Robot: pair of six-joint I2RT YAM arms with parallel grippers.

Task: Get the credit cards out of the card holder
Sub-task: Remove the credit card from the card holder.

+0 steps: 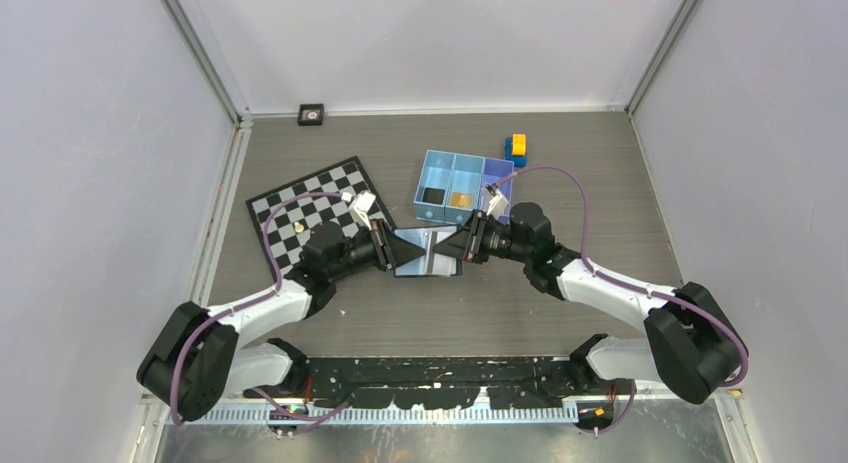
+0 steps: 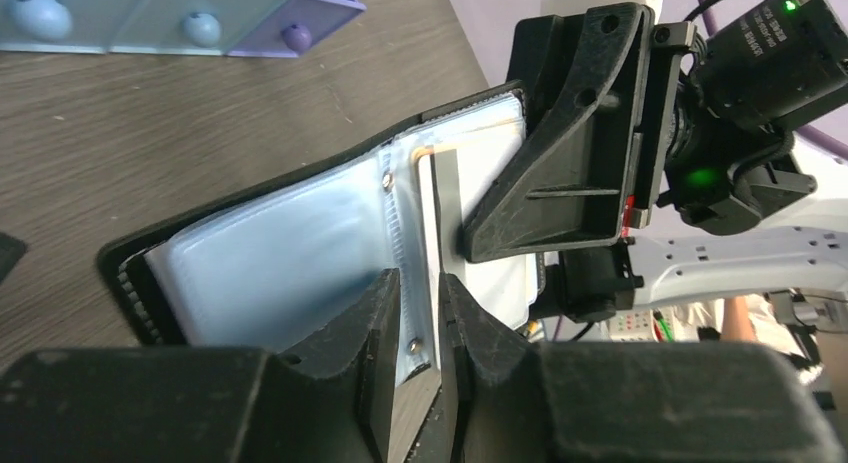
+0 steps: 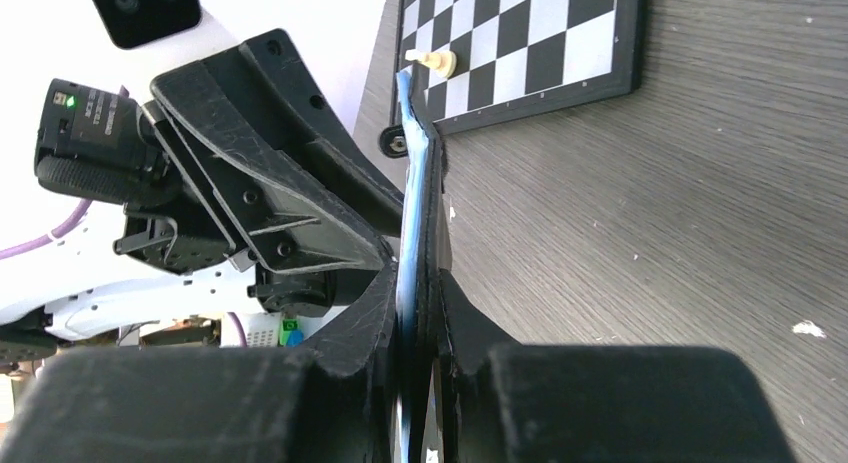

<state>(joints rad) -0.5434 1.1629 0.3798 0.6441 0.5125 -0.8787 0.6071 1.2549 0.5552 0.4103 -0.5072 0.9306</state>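
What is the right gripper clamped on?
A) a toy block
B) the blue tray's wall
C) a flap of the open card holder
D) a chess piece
C: in the right wrist view the right gripper is pinched on the card holder, seen edge-on.

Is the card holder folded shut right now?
No, the card holder is spread open between the left gripper and the right gripper, with its pale inner faces showing to the top camera.
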